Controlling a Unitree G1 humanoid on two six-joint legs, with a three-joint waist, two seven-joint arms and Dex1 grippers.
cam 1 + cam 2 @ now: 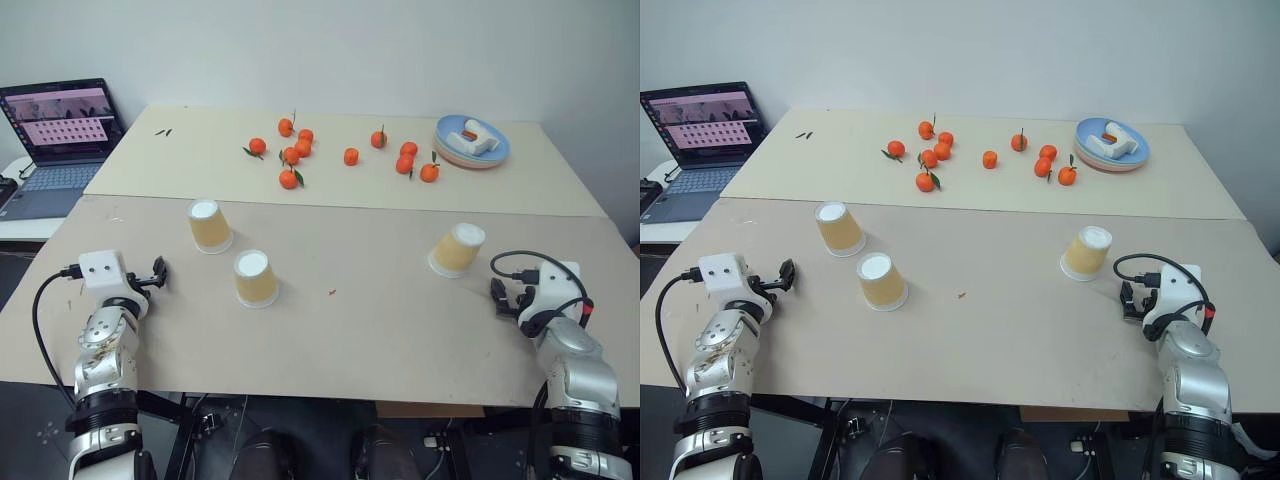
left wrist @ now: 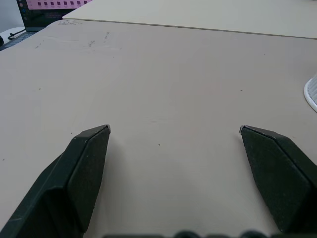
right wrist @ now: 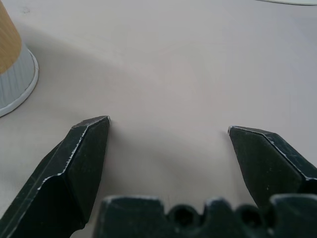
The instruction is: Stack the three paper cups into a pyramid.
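1. Three small tapered paper cups, yellowish-tan sides with white bases, all standing upside down and apart on your near beige table (image 1: 360,340): the left cup (image 1: 209,226), the middle cup (image 1: 255,278) just beside it toward you, and the right cup (image 1: 458,249) well apart on the right half. Nothing is stacked yet.
2. Your left gripper (image 1: 158,270), two black fingers, hangs near the table's left edge with jaws spread wide and nothing between them; the left wrist view shows bare tabletop between the fingers (image 2: 84,168).
3. Your right gripper (image 1: 497,295), two black fingers, sits near the right cup without touching it, jaws wide apart and empty; that cup's white rim shows at the edge of the right wrist view.
4. Small orange tangerines (image 1: 291,156), some with green leaves, lie scattered on the far table.
5. A round blue plate (image 1: 490,152) with a white object sits at the far right.
6. An open laptop (image 1: 60,135) stands at the far left.
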